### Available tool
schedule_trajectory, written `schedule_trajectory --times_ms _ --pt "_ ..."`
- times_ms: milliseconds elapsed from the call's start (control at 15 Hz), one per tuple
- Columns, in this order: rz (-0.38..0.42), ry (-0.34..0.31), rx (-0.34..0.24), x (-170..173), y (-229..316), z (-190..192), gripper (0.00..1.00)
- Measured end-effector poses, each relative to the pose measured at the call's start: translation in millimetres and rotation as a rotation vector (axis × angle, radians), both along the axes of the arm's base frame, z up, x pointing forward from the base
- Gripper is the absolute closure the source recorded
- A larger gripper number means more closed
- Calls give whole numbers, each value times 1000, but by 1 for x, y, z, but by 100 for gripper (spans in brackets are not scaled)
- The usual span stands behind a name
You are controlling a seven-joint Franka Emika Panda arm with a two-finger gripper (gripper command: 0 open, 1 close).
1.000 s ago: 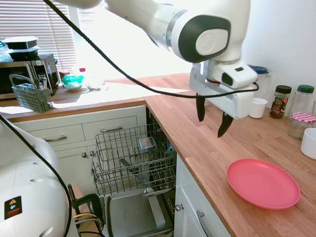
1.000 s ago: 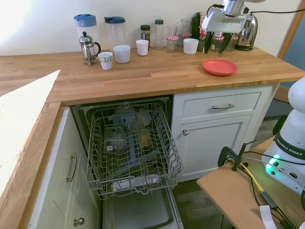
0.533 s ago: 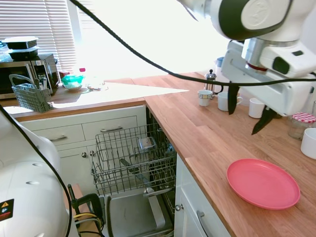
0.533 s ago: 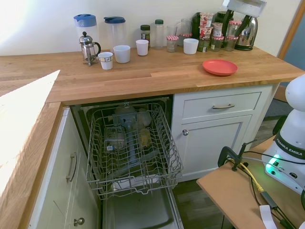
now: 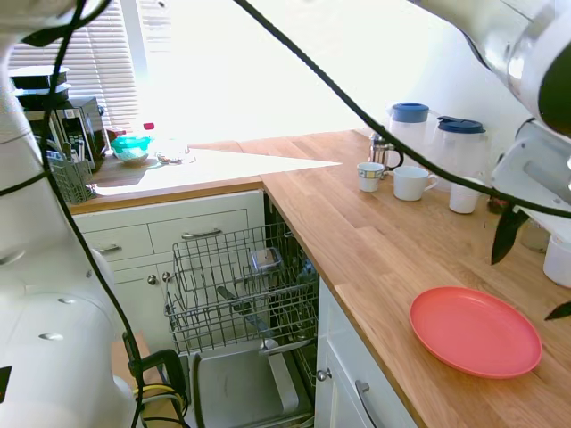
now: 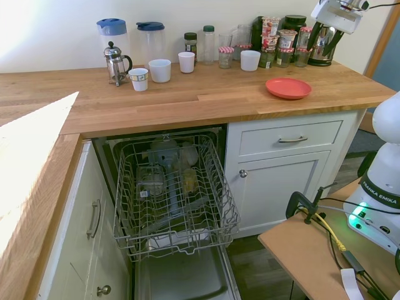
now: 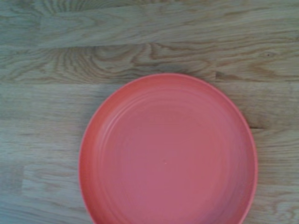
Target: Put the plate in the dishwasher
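One arm: your gripper (image 6: pixel 325 35) hangs high above the worktop (image 6: pixel 187 100), fingers pointing down and spread wide apart with nothing between them; the wrist view looks straight down on the plate
Plate: the plate (image 5: pixel 475 331) lies flat and upright on the worktop near its front edge, right of the dishwasher (image 6: pixel 172 200); being round it has no long axis, and its open face points up
Dishwasher: door down, wire rack (image 6: pixel 175 194) pulled out, several items already in it
Change: a second ago your gripper hung left of the plate in the first exterior view; since then it has swung across to the plate's far-right side
Nearby: white mugs (image 6: pixel 160 70) and jars (image 6: pixel 279 47) stand along the wall, well apart from the plate
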State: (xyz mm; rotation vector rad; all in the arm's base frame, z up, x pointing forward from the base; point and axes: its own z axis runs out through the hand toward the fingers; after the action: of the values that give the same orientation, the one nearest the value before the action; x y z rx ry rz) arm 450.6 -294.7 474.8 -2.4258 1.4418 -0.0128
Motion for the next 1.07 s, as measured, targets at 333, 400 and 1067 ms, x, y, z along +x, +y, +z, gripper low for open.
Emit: schedule_trajectory --times_ms 333,400,1067 --pt "53 58 106 21 -29 -54 0" --pt "54 76 115 28 -31 -67 0" --pt "56 113 222 42 -35 -138 100"
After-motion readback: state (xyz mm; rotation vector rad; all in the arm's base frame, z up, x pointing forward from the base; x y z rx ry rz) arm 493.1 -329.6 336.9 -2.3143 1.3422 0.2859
